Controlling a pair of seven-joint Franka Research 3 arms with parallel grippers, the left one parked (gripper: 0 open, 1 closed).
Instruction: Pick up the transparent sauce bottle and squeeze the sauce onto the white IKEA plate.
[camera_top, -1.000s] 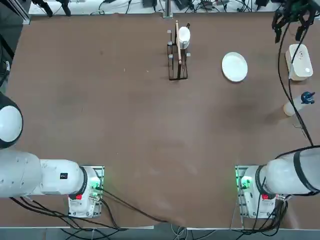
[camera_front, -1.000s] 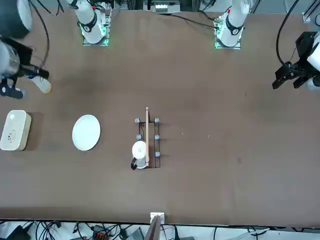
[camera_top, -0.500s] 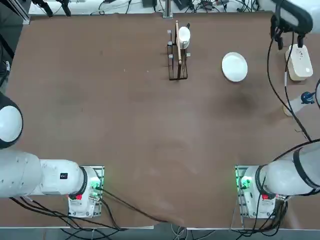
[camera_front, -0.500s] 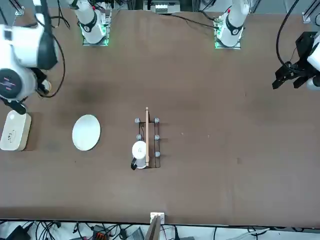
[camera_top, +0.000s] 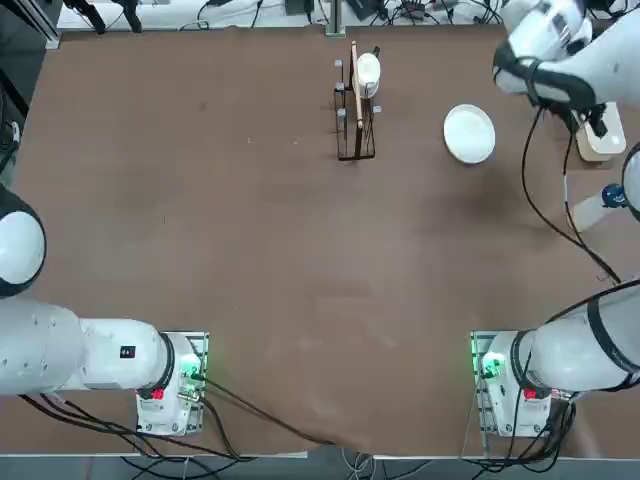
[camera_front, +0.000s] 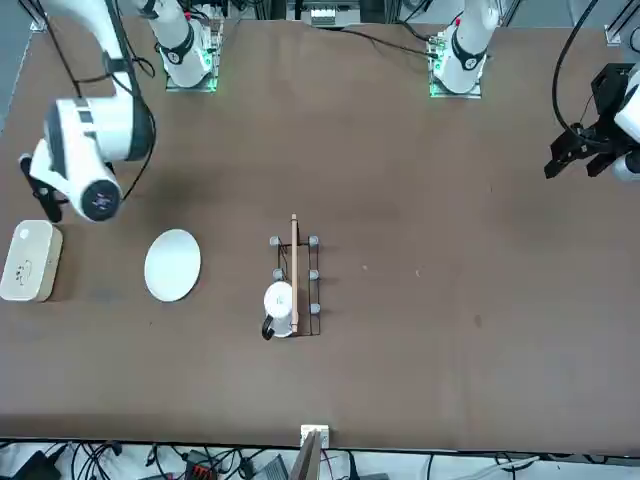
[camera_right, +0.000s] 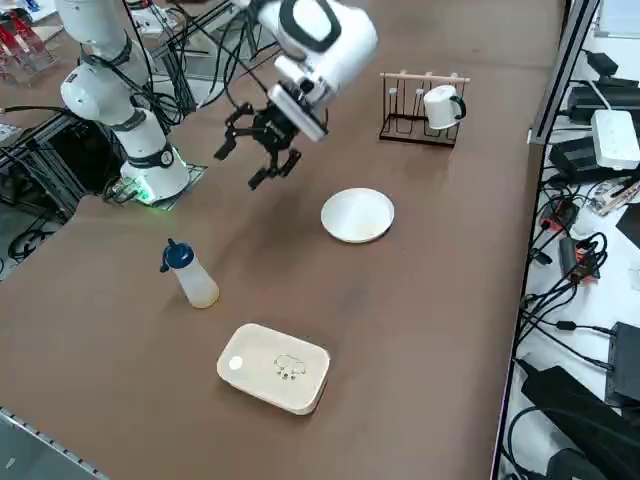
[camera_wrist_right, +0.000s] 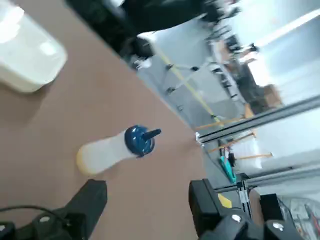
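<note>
Rack (camera_right: 417, 118) beyond plate (camera_right: 357, 215), box (camera_right: 274, 367) beside bottle (camera_right: 189, 273), end effector (camera_right: 258, 150) open above

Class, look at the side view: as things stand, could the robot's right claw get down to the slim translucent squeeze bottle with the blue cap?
Probably yes. The right claw hangs open above the slim translucent squeeze bottle with the blue cap, which stands upright and apart from the white rounded box.

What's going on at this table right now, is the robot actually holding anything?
No, nothing is held yet. The right gripper hangs open in the air above the table, short of the transparent sauce bottle, which stands upright and untouched beside a white box. The white IKEA plate sits bare, apart from the bottle, with a wire rack holding a white cup further along. No sauce has been squeezed.
</note>
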